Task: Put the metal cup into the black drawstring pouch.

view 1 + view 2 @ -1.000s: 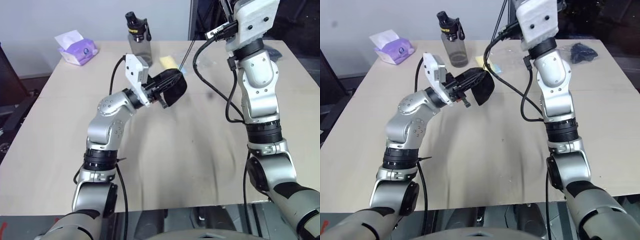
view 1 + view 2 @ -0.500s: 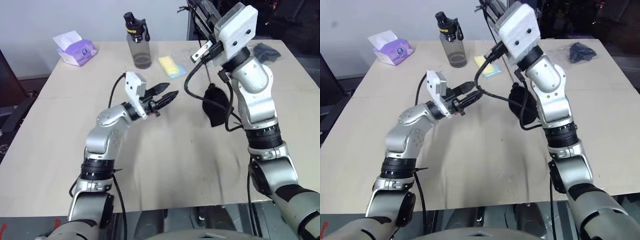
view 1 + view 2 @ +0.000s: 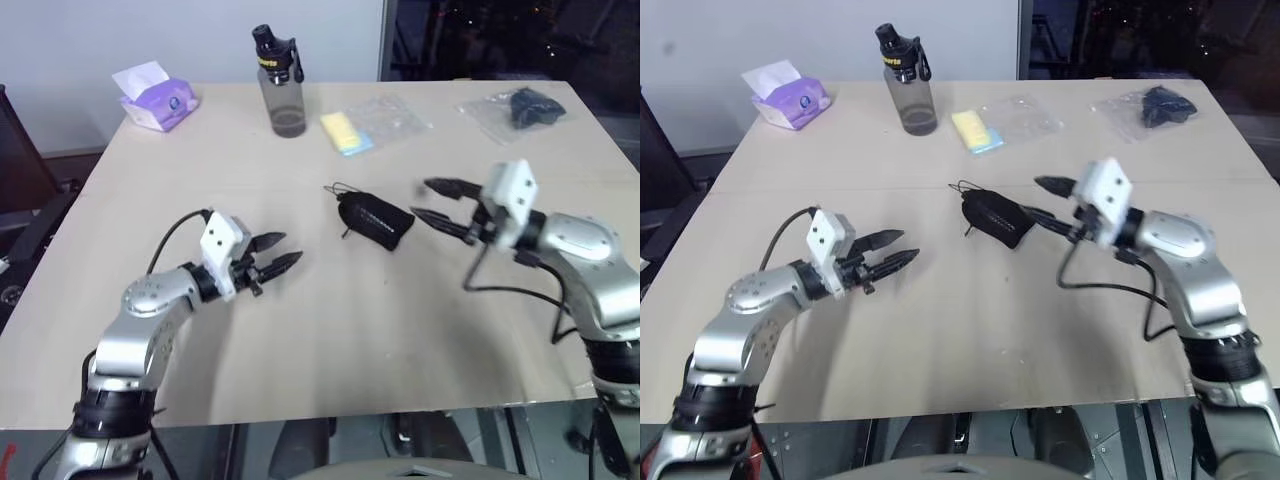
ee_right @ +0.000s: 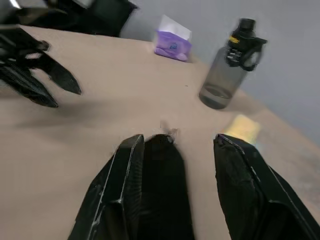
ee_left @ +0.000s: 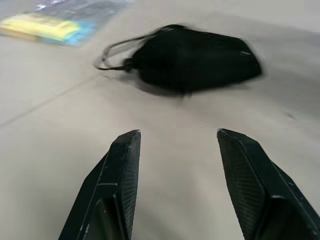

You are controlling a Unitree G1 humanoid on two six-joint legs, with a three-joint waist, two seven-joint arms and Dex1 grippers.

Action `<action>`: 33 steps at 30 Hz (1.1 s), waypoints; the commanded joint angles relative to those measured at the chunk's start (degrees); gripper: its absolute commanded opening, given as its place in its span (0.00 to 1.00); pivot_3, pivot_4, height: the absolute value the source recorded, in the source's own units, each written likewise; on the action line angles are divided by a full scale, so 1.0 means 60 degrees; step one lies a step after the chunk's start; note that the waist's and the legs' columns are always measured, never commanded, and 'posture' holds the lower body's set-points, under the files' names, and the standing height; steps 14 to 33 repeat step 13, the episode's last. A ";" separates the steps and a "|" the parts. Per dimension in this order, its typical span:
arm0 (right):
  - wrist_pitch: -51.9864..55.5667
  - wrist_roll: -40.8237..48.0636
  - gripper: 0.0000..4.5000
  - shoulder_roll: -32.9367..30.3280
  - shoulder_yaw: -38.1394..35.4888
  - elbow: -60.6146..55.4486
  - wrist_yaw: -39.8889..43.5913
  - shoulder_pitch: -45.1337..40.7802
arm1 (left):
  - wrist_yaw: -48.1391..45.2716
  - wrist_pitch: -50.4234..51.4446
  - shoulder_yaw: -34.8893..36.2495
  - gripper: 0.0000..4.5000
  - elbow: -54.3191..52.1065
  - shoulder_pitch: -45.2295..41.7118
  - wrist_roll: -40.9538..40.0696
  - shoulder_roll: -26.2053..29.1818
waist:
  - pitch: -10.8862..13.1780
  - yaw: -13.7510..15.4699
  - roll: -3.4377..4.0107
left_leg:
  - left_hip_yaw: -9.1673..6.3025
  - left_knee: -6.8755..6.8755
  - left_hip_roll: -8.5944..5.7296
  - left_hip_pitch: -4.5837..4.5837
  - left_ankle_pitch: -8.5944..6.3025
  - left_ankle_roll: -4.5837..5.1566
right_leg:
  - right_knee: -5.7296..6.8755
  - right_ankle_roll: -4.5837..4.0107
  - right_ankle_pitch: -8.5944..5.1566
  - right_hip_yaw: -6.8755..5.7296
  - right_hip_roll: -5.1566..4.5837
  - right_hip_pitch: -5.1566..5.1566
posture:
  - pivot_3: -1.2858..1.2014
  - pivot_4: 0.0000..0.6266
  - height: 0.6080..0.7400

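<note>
**Desk:** What goes under this one?

**Photographer:** A soft matte black drawstring pouch lies on its side near the middle of the pale wooden counter, its thin cord looped at the end facing the far edge. The robot's two arms flank it. The left pincer hangs low over the counter well short of the pouch, its black fingers spread and empty. The right pincer sits just beside the pouch on the other side, fingers parted, gripping nothing.

**Desk:** And the shiny steel cup?

**Photographer:** It can't be seen. The pouch looks plump, so the cup may well be inside, but that is a reading, not a sighting.

**Desk:** So which step is this?

**Photographer:** It reads as the release: pouch set down, both pincers let go. The task looks close to finished, if the cup is in there.

**Desk:** What would come next?

**Photographer:** Likely both arms backing away without snagging the cord. If the mouth needs closing, one pincer would have to pin the fabric while the other draws the cord, and soft cloth slips easily.

**Desk:** Background?

**Photographer:** A tall clear grey bottle with a black cap, a purple tissue pack, a yellow pad in clear wrap and a dark bundle in a clear plastic bag, all along the far side, well apart from the pouch.
</note>
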 commanded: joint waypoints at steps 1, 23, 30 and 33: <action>-0.0635 0.0761 0.49 -0.0166 -0.1071 0.1382 0.1186 0.1203 | 0.0842 -0.0219 0.0087 0.55 -0.1058 0.1018 0.0367 -0.0389 | -0.0007 0.0038 -0.0016 | 0.0001 0.0000 0.0000 0.0008 -0.0001 0.0000 | -0.0003 -0.0001 -0.0001 -0.0001 -0.0005 0.0010 | 0.52 0.24 1.00; -0.3557 0.0770 0.49 0.0363 -0.1669 0.5725 0.3406 0.1532 | 0.1293 -0.0780 0.0077 0.55 -0.1378 0.2185 0.0553 -0.1043 | -0.0007 -0.0004 -0.0007 | 0.0053 0.0035 0.0020 0.0033 0.0000 0.0002 | 0.0018 -0.0001 0.0000 0.0036 0.0019 0.0010 | 0.52 0.24 1.00; -0.3557 0.0770 0.49 0.0363 -0.1669 0.5725 0.3406 0.1532 | 0.1293 -0.0780 0.0077 0.55 -0.1378 0.2185 0.0553 -0.1043 | -0.0007 -0.0004 -0.0007 | 0.0053 0.0035 0.0020 0.0033 0.0000 0.0002 | 0.0018 -0.0001 0.0000 0.0036 0.0019 0.0010 | 0.52 0.24 1.00; -0.3557 0.0770 0.49 0.0363 -0.1669 0.5725 0.3406 0.1532 | 0.1293 -0.0780 0.0077 0.55 -0.1378 0.2185 0.0553 -0.1043 | -0.0007 -0.0004 -0.0007 | 0.0053 0.0035 0.0020 0.0033 0.0000 0.0002 | 0.0018 -0.0001 0.0000 0.0036 0.0019 0.0010 | 0.52 0.24 1.00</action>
